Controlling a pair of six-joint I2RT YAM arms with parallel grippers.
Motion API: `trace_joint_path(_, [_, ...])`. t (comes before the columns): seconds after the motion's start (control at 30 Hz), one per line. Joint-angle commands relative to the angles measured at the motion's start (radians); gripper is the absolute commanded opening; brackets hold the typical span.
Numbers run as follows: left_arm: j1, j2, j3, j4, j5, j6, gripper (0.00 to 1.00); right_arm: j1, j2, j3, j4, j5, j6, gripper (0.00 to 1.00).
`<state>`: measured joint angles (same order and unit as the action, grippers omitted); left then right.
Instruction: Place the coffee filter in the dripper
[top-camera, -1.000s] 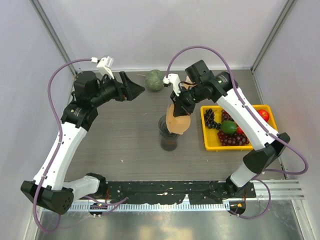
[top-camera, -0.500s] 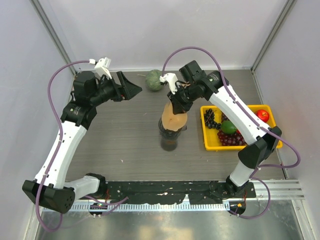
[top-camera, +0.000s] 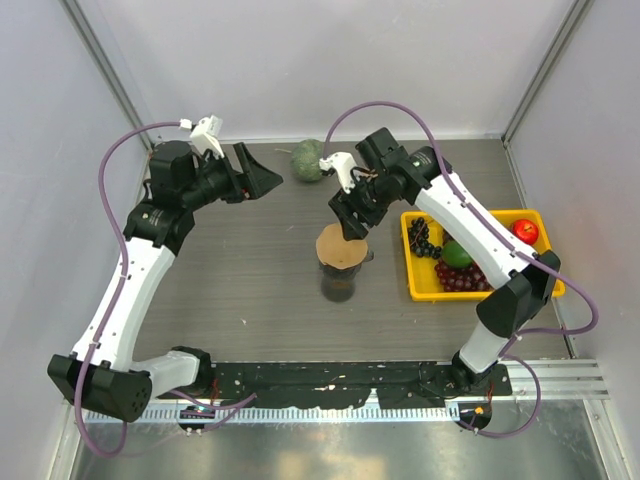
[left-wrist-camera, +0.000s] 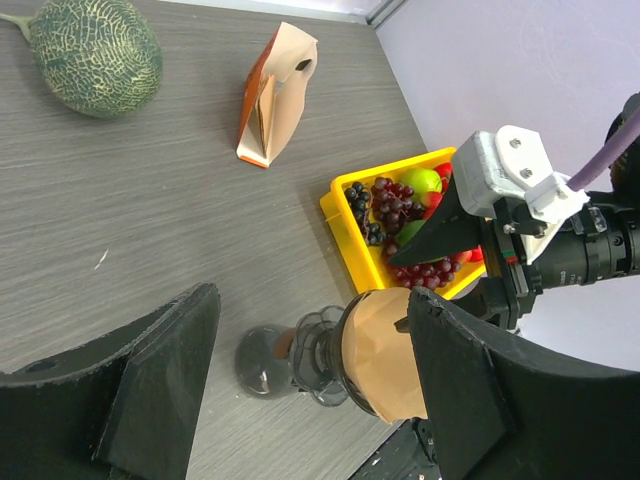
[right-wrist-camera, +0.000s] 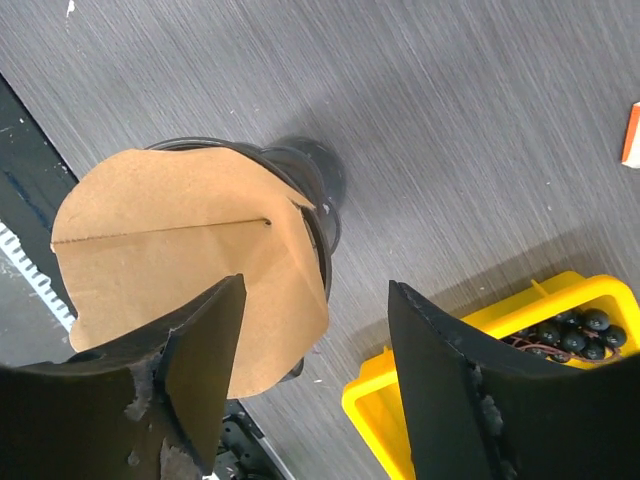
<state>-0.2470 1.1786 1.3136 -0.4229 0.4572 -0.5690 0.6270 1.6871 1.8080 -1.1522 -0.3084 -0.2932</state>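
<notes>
My right gripper (right-wrist-camera: 316, 285), jaws parted and empty, hangs over 1 coffee filter (top-camera: 338, 246) lying across the rim of 1 dripper (left-wrist-camera: 318, 350); my left gripper (left-wrist-camera: 312, 298) gapes wide, well apart. Nearby: 1 melon (top-camera: 309, 160), 1 fruit tray (top-camera: 415, 290).

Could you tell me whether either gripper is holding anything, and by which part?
Nothing is held. The right gripper is open above the light-brown paper cone filter lying on the dark-grey plastic dripper; the left gripper is open, empty.

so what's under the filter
The dripper, with only part of its dark rim showing past the filter. It sits on the jug. The paper covers the dripper's inside.
</notes>
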Motion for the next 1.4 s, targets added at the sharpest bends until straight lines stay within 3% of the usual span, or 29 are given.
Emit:
trace_joint_path(0.0, [0.009, -0.008, 0.012, 0.012, 0.023, 0.001, 0.79, -0.016, -0.079, 0.027, 0.019, -0.001, -0.059, 0.66])
trace_joint_path(0.17, [0.023, -0.014, -0.005, 0.019, 0.034, -0.009, 0.79, -0.006, -0.155, 0.01, 0.048, -0.087, -0.228, 0.65])
trace_joint_path(0.33, [0.035, -0.014, -0.013, 0.012, 0.037, -0.002, 0.79, 0.091, -0.184, -0.041, 0.062, -0.074, -0.288, 0.61])
trace_joint_path(0.9, [0.048, -0.034, -0.04, -0.019, 0.043, 0.023, 0.78, 0.175, -0.061, -0.133, 0.217, 0.074, -0.276, 0.41])
trace_joint_path(1.37, [0.057, -0.037, -0.048, -0.022, 0.038, 0.02, 0.77, 0.185, -0.038, -0.24, 0.253, 0.098, -0.293, 0.39])
